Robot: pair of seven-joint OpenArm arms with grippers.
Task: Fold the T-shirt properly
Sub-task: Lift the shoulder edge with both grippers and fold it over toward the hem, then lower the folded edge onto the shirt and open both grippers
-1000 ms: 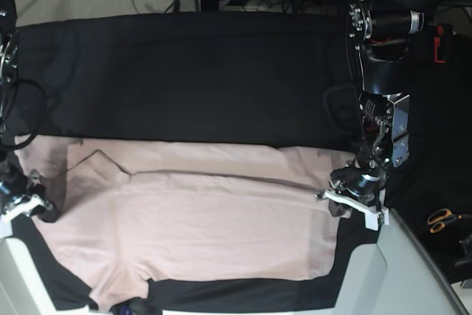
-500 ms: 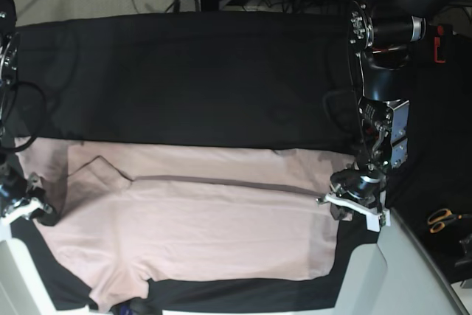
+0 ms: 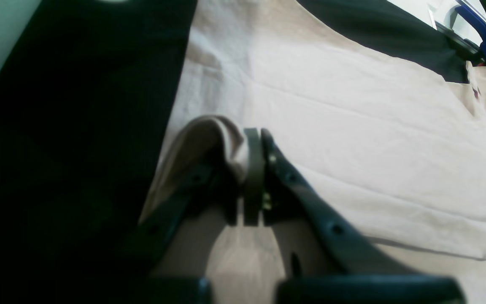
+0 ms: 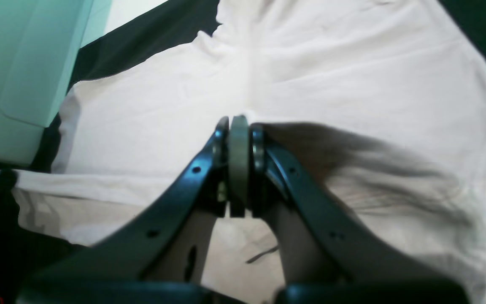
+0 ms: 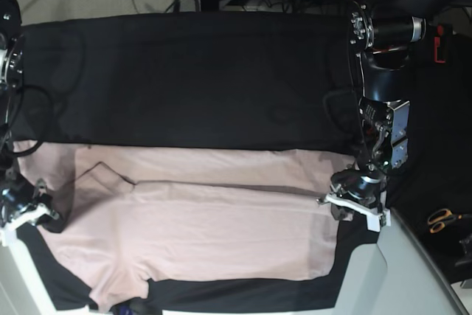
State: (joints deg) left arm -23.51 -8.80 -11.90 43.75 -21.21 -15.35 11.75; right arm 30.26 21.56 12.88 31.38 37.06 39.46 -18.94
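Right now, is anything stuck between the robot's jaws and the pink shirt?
Nothing visible is. Both sets of jaws are shut right on the T-shirt: the left gripper pinches a raised fold of it, and the right gripper pinches the cloth too.

Spread flat on the table cloth (image 5: 192, 71): the T-shirt (image 5: 199, 226), filling the near half, far half of the cloth bare behind it. Left gripper (image 5: 352, 202) clamped on the shirt's edge at the base view's right side, right gripper (image 5: 26, 208) pinching the opposite edge at that view's left. Scissors (image 5: 442, 219) lying off to the far right, well apart from the shirt.
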